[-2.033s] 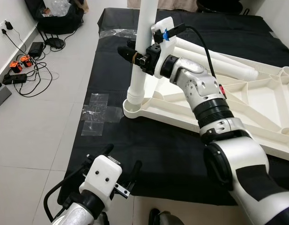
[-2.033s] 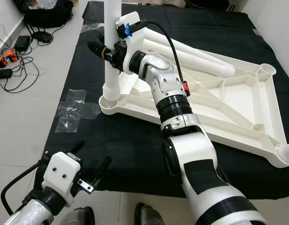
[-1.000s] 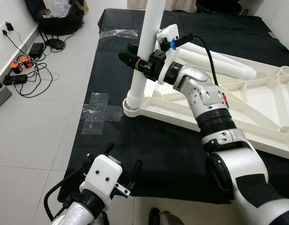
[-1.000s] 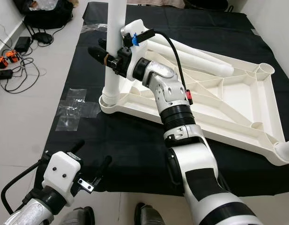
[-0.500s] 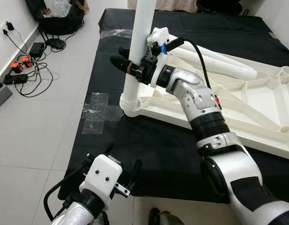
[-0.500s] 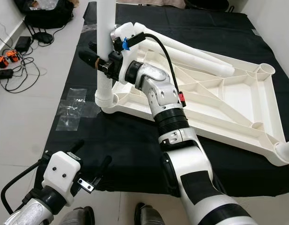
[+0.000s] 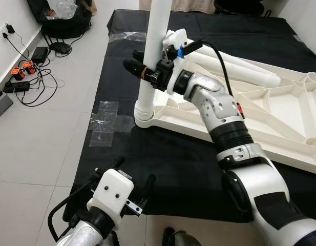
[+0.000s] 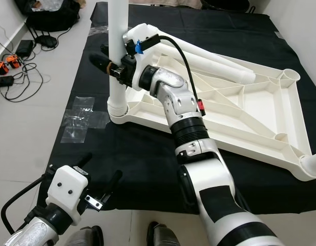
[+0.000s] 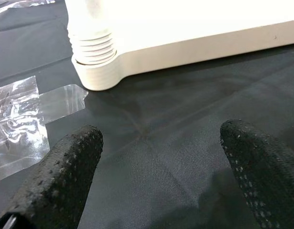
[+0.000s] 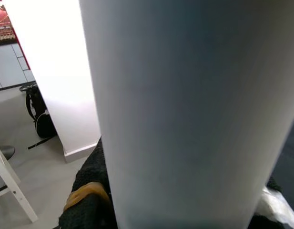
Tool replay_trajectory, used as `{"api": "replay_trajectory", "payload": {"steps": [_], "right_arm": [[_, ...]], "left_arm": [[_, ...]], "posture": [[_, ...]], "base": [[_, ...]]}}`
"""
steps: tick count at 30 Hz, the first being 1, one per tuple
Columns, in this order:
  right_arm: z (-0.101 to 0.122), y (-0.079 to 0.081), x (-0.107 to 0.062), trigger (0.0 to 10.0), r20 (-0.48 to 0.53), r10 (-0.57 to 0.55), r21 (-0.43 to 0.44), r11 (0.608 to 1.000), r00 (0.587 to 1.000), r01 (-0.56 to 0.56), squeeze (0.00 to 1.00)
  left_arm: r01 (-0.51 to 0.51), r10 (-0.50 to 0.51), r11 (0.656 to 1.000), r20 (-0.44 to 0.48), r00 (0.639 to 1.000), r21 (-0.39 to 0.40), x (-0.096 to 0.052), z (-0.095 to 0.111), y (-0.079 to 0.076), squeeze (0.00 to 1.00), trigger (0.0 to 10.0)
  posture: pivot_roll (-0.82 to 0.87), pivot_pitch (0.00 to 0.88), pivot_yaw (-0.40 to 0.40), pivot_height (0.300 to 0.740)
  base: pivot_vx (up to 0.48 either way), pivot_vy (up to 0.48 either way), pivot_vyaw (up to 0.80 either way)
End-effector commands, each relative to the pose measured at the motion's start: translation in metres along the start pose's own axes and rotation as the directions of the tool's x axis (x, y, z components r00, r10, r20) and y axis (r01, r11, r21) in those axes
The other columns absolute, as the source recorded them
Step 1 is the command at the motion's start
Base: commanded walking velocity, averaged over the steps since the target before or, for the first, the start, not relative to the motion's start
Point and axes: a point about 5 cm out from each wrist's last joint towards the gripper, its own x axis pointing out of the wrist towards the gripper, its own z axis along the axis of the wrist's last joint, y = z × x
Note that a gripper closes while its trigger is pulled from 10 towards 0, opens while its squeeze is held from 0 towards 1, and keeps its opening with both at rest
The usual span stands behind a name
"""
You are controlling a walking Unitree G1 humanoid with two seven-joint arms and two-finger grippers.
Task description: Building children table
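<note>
**Table leg standing in the corner socket, right gripper clamped on it**

Far left on the tiled floor there's a tangle of cables and a black bag by the wall. Some clear tape sits at the edge of the black mat.

Down low, the left gripper hovers over the near edge of the mat, fingers spread apart with nothing between them. Its wrist view looks across the mat at the threaded base of the leg.

The white table leg stands upright, its ribbed bottom end sitting in the corner socket of the upside-down white tabletop, which lies flat on the mat. The right gripper is closed around the leg about halfway up, black fingers wrapped either side of it.

Further right, two more loose legs lie across the tabletop's far edge.
</note>
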Motion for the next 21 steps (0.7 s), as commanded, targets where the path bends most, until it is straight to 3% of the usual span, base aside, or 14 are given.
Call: {"api": "replay_trajectory", "payload": {"steps": [1, 15, 21], "right_arm": [[0.006, -0.003, -0.001, 10.0, 0.005, -0.008, -0.031, 0.999, 1.0, 0.008, 0.0], [-0.003, 0.002, -0.003, 10.0, -0.014, -0.018, -0.051, 0.999, 1.0, 0.017, 0.0], [-0.013, 0.009, -0.001, 10.0, -0.041, -0.076, -0.076, 0.994, 0.996, 0.073, 0.0]], "left_arm": [[-0.001, 0.001, 1.0, -0.03, 1.0, -0.004, -0.001, -0.006, 0.0, 0.0, 10.0], [0.0, 0.0, 1.0, -0.027, 1.0, -0.001, -0.001, -0.005, 0.0, 0.0, 10.0], [-0.001, 0.001, 1.0, -0.025, 1.0, -0.002, -0.001, -0.005, 0.0, 0.0, 10.0]], "posture": [[0.12, 0.228, -0.101, 0.74], [0.12, 0.229, -0.099, 0.74], [0.12, 0.23, -0.101, 0.74]], "base": [[0.0, 0.0, 0.0], [0.0, 0.0, 0.0], [0.0, 0.0, 0.0]]}}
